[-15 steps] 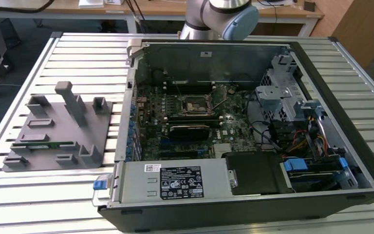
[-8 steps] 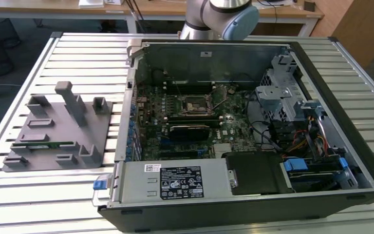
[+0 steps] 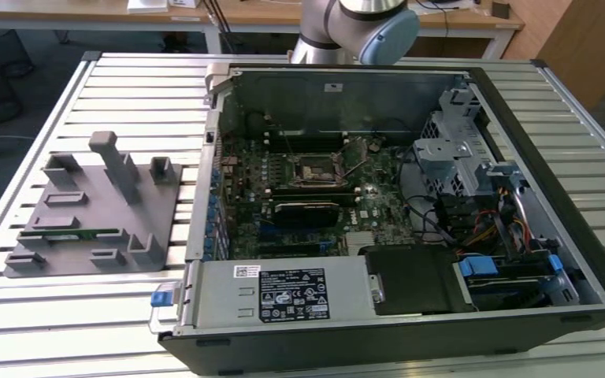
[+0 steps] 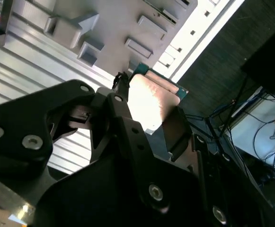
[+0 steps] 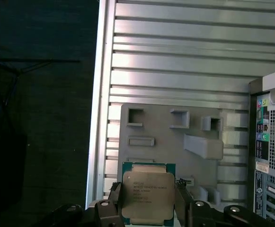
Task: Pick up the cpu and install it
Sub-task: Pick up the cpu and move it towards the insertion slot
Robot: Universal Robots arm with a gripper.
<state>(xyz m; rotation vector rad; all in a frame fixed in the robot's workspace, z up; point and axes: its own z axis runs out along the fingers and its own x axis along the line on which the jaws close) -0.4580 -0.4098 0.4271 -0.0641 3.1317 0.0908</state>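
Note:
The cpu is a small square chip with a silvery top and a green rim. My gripper is shut on it, with a dark finger against each of two opposite edges. In the second wrist view the cpu sits the same way in the gripper, its top catching the light. It hangs well above the grey fixture on the slatted table. In the exterior view the open computer case shows the motherboard, with its square socket near the middle.
The grey fixture lies at the exterior view's left of the case, with upright posts and a thin green memory stick in a slot. The arm's base stands behind the case. Drive cages and cables crowd the case's right side.

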